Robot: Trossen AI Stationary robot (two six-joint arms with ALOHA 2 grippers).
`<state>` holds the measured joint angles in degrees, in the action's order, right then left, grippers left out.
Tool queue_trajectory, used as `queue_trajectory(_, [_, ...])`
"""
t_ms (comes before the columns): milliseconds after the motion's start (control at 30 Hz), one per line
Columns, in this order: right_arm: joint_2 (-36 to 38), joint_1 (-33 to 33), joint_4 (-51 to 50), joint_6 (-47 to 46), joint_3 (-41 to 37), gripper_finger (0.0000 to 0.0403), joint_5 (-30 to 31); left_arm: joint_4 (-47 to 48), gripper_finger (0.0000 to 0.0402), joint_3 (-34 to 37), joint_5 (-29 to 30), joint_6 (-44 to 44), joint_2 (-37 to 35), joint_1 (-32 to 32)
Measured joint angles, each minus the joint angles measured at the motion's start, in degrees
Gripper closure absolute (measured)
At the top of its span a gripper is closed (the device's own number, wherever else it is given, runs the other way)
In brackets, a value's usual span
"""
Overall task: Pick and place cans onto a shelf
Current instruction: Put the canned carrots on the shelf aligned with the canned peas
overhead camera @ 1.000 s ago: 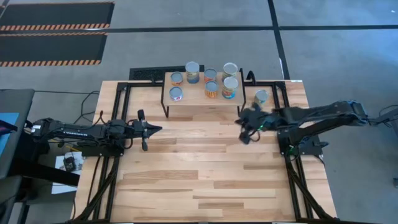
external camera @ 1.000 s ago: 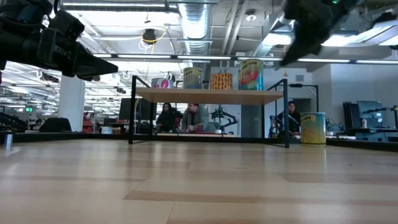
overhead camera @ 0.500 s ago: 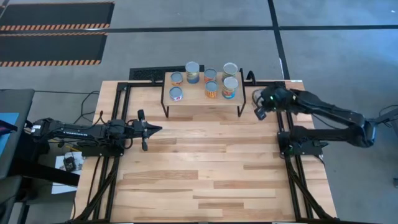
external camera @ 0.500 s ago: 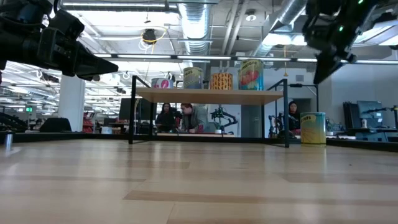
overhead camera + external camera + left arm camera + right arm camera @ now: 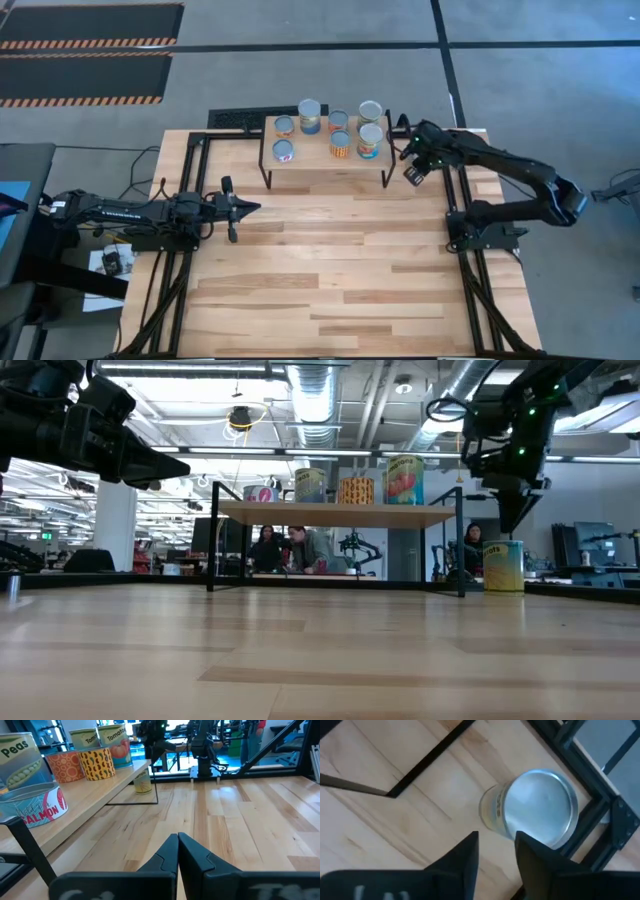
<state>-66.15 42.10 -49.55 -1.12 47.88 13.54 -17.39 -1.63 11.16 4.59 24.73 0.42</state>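
Observation:
Several cans (image 5: 342, 144) stand upright on the shelf (image 5: 325, 160) at the table's far edge. One can (image 5: 503, 566) with a yellowish label stands on its base on the table, just right of the shelf; its silver top (image 5: 540, 805) shows in the right wrist view. My right gripper (image 5: 512, 525) hangs open a little above this can, fingers pointing down, touching nothing. In the high view my right gripper (image 5: 410, 174) covers the can. My left gripper (image 5: 250, 207) hovers shut at the table's left, pointing right, with nothing in it.
The shelf's black right leg (image 5: 460, 540) stands close to the left of the can on the table. Black frame rails (image 5: 470, 260) run along the table's sides and far edge. The bare wooden tabletop (image 5: 330, 270) stretches toward the near edge. People sit beyond the table (image 5: 290, 548).
My right gripper has gone from in front of the shelf's right leg toward the table's far right. It has tipped until its fingers point down, and has come down over the can on the table. The can has not moved.

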Motion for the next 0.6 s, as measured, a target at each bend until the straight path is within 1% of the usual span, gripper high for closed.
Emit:
queue_trajectory(133, [-2.32,0.01,2.21,2.28,0.00,0.0232,2.40,0.00,0.0402,0.00,-0.02,0.28,0.00,-0.02])
queue_trajectory(267, [-4.84,0.05,3.80,4.48,0.00,0.0229,3.82,0.40,0.0401,0.00,-0.02,0.30,0.00,0.00])
queue_trajectory(467, [-9.37,0.47,5.12,5.86,0.25,0.0248,5.44,0.48,0.0402,0.00,-0.02,0.30,0.02,-0.02])
queue_trajectory(600, [-11.50,0.78,5.80,5.93,0.37,0.0270,8.14,0.48,0.0401,-0.01,-0.02,0.30,0.02,0.00])
